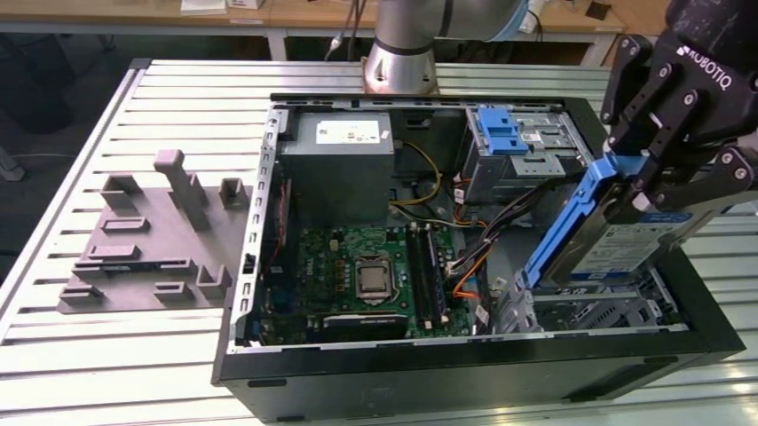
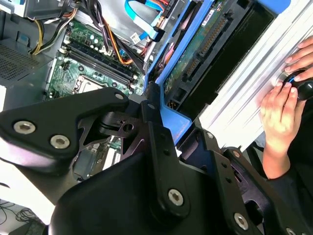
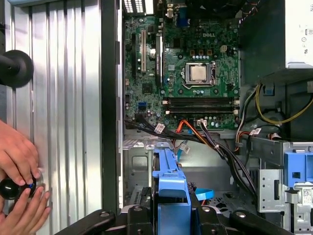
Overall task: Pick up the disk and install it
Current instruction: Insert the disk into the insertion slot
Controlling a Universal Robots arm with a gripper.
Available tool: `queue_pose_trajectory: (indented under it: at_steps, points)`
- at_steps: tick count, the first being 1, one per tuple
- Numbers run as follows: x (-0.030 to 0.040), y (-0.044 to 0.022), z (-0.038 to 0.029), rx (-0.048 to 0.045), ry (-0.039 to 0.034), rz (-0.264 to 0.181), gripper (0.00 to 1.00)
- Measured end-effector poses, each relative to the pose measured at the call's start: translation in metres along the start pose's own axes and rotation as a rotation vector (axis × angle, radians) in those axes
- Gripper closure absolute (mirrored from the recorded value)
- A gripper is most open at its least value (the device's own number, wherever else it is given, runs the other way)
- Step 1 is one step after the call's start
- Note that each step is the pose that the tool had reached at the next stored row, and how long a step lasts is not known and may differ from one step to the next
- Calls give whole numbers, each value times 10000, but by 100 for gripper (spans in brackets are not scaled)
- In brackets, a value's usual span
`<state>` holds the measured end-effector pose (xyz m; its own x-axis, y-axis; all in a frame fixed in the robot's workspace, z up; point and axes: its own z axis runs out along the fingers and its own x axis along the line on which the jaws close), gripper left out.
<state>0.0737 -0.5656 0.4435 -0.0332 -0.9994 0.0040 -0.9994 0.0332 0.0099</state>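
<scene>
Lying on its side on a big table [image 1: 106,355] of silver metal slats is a black computer case [image 1: 474,382], open so its insides show. Beside the case, toward the exterior view's left, a grey plastic stand [image 1: 142,240] with bumps and posts sits on the table.

Inside the case, a grey metal box [image 1: 341,160] with a white sticker sits at the far end. A green board [image 1: 361,284] full of small parts is next to it. A silver cage [image 1: 527,151] with a blue latch sits at the far end, toward the exterior view's right.

The black gripper [image 1: 659,177] hangs over the case on that same side. Its fingers [image 2: 151,127] are squeezed tight on the top end of the disk [image 1: 616,244]. The disk is tilted and stands on its edge. Its low end dips into the case near a second metal cage [image 1: 592,311]. A blue frame runs along the disk's edge.

A person's two hands [image 3: 19,164] rest on the table outside the case, around a small black knob [image 3: 11,188]. Orange, black and yellow wires [image 1: 468,266] run across the inside of the case.
</scene>
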Motion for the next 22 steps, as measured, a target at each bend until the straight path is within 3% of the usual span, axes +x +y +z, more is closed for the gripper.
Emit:
queue_pose_trajectory:
  at_steps: [22]
  points:
    - [4,-10,100,0,-1,-10,64]
